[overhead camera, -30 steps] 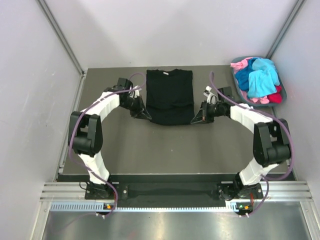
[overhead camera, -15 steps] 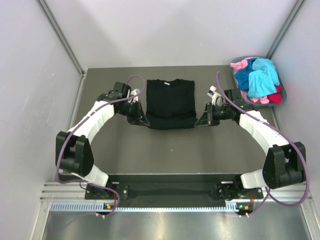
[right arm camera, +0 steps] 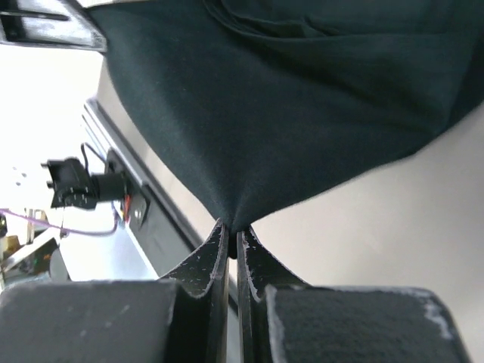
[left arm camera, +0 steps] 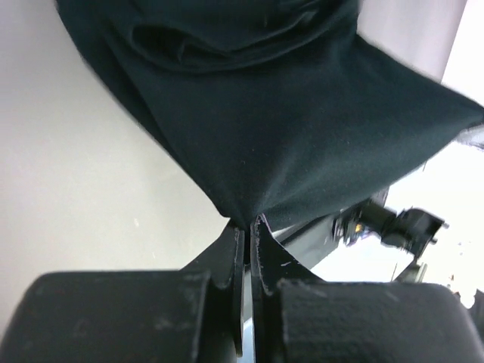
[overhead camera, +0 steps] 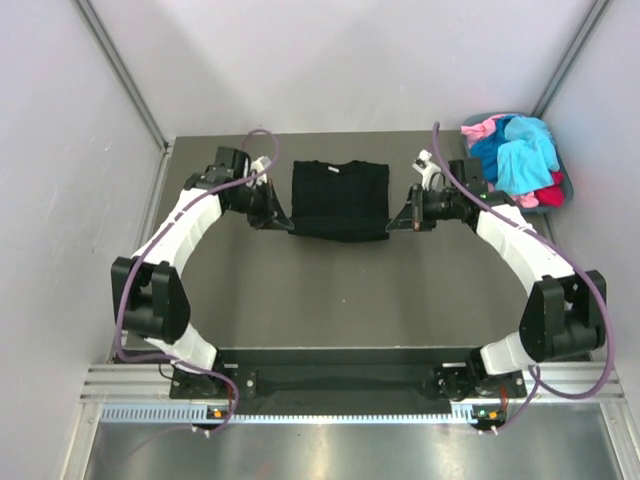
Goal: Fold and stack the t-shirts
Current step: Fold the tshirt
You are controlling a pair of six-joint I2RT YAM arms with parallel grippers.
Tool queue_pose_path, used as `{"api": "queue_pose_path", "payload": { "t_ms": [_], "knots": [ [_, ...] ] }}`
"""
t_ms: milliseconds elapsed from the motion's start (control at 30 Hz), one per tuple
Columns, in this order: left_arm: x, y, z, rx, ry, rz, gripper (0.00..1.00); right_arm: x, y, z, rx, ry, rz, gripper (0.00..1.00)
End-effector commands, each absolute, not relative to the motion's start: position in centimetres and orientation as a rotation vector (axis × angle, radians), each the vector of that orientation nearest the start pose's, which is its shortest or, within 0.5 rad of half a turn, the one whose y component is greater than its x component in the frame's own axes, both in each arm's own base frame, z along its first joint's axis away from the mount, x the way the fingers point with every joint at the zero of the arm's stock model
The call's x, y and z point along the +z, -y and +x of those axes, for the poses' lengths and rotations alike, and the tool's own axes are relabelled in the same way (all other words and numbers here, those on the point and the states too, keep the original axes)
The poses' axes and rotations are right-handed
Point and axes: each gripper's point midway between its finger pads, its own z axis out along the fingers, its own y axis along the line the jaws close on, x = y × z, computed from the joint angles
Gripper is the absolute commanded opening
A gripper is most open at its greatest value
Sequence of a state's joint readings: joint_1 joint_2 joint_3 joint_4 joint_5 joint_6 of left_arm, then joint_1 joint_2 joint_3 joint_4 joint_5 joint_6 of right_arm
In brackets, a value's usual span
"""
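A black t-shirt lies partly folded at the back middle of the table, its near hem lifted off the surface. My left gripper is shut on the hem's left corner, and the left wrist view shows black cloth pinched at the fingertips. My right gripper is shut on the right corner, with the cloth stretched up from its tips. More t-shirts, turquoise, blue, pink and red, are heaped in the basket.
The grey-blue plastic basket stands at the back right corner, close to the right arm's wrist. Grey walls enclose the table on three sides. The metal rail with both arm bases runs along the near edge.
Both grippers carried the black shirt's near hem away from the bases toward the collar, so the shirt looks shorter. Both grippers also rose.
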State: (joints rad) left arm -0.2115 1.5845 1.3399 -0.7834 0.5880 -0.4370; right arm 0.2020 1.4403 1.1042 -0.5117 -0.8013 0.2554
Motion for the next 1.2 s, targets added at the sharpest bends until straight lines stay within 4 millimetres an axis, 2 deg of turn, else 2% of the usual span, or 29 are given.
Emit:
{"api": "queue_pose_path", "payload": {
  "t_ms": [0, 67, 100, 167, 200, 267, 300, 333, 367, 433, 467, 533, 567, 600, 633, 667, 700, 733, 767, 833, 867, 900, 967, 1000, 1033, 1067, 1100, 1133, 1167],
  "knots": [
    [19.2, 17.7, 37.0, -0.981, -2.533, -0.051, 0.00, 21.0, -19.5, 33.9, 1.154, -2.241, -0.341, 0.00],
    [20.0, 17.9, 38.8, -0.976, -2.493, -0.024, 0.00, 20.8, -19.5, 35.1, 1.148, -2.239, -0.337, 0.00],
    [19.0, 18.0, 39.7, -0.974, -2.508, -0.020, 0.00, 20.7, -19.4, 35.7, 1.141, -2.233, -0.330, 0.00],
    [19.2, 18.4, 41.3, -0.977, -2.486, 0.003, 0.00, 20.2, -19.4, 37.2, 1.130, -2.222, -0.327, 0.00],
    [17.9, 18.4, 42.2, -0.973, -2.505, 0.003, 0.00, 20.0, -19.2, 37.8, 1.123, -2.218, -0.322, 0.00],
    [17.9, 18.6, 43.8, -0.951, -2.486, 0.017, 0.00, 19.6, -19.3, 39.4, 1.110, -2.206, -0.320, 0.00],
    [16.8, 18.5, 44.7, -0.937, -2.498, 0.018, 0.00, 19.6, -19.2, 40.0, 1.103, -2.199, -0.323, 0.00],
    [16.6, 18.3, 45.5, -0.910, -2.489, 0.018, 0.00, 19.4, -19.1, 40.7, 1.090, -2.197, -0.321, 0.00],
    [17.3, 18.4, 46.7, -0.898, -2.459, 0.027, 0.00, 19.5, -19.3, 41.9, 1.083, -2.184, -0.328, 0.00],
    [16.4, 18.4, 48.2, -0.881, -2.454, 0.030, 0.00, 19.4, -19.2, 43.4, 1.065, -2.172, -0.331, 0.00],
    [17.4, 18.5, 49.3, -0.877, -2.418, 0.044, 0.00, 19.4, -19.4, 44.7, 1.058, -2.161, -0.336, 0.00],
    [16.6, 18.4, 50.9, -0.853, -2.413, 0.058, 0.00, 19.3, -19.3, 46.2, 1.049, -2.153, -0.335, 0.00],
    [17.7, 18.5, 52.1, -0.844, -2.371, 0.076, 0.00, 19.4, -19.4, 47.5, 1.043, -2.142, -0.338, 0.00],
    [16.7, 18.4, 53.0, -0.837, -2.376, 0.084, 0.00, 19.3, -19.5, 48.1, 1.041, -2.137, -0.340, 0.00],
    [17.8, 18.4, 54.1, -0.822, -2.335, 0.096, 0.00, 19.2, -19.6, 49.4, 1.033, -2.130, -0.339, 0.00],
    [17.7, 18.4, 54.8, -0.814, -2.326, 0.101, 0.00, 19.2, -19.6, 50.0, 1.027, -2.125, -0.338, 0.00],
    [16.6, 18.3, 55.5, -0.805, -2.333, 0.107, 0.00, 19.2, -19.6, 50.6, 1.024, -2.120, -0.341, 0.00],
    [17.1, 18.4, 56.3, -0.800, -2.305, 0.118, 0.00, 18.1, -19.7, 51.3, 1.019, -2.135, -0.333, 0.00],
    [16.0, 18.6, 57.0, -0.796, -2.311, 0.120, 0.00, 18.9, -19.6, 52.3, 1.002, -2.108, -0.340, 0.00],
    [16.1, 18.8, 58.0, -0.788, -2.282, 0.137, 0.00, 18.7, -19.5, 53.8, 0.978, -2.092, -0.341, 0.00],
    [15.2, 18.7, 58.4, -0.781, -2.290, 0.133, 0.03, 18.6, -19.5, 54.3, 0.970, -2.091, -0.337, 0.00],
    [15.0, 18.8, 58.8, -0.757, -2.286, 0.136, 0.12, 18.4, -19.4, 54.7, 0.958, -2.087, -0.334, 0.00],
    [15.0, 18.6, 59.8, -0.722, -2.260, 0.131, 0.39, 18.0, -19.0, 56.2, 0.903, -2.073, -0.313, 0.12],
    [14.9, 18.2, 61.1, -0.673, -2.223, 0.119, 0.47, 18.0, -18.9, 56.7, 0.879, -2.063, -0.314, 0.16],
    [16.2, 17.8, 62.2, -0.628, -2.182, 0.110, 0.54, 17.7, -18.3, 57.5, 0.823, -2.064, -0.295, 0.24],
    [16.7, 17.5, 63.0, -0.586, -2.159, 0.097, 0.60, 18.9, -18.1, 58.3, 0.787, -2.032, -0.295, 0.31],
    [17.0, 17.6, 63.4, -0.538, -2.138, 0.116, 0.71, 19.5, -18.1, 58.7, 0.754, -2.018, -0.299, 0.38],
    [18.5, 16.6, 64.5, -0.448, -2.085, 0.089, 0.73, 20.7, -17.8, 59.0, 0.711, -1.992, -0.304, 0.46],
    [19.3, 16.3, 64.8, -0.417, -2.064, 0.075, 0.74, 21.9, -17.6, 59.1, 0.684, -1.961, -0.338, 0.47]
  ]
}}
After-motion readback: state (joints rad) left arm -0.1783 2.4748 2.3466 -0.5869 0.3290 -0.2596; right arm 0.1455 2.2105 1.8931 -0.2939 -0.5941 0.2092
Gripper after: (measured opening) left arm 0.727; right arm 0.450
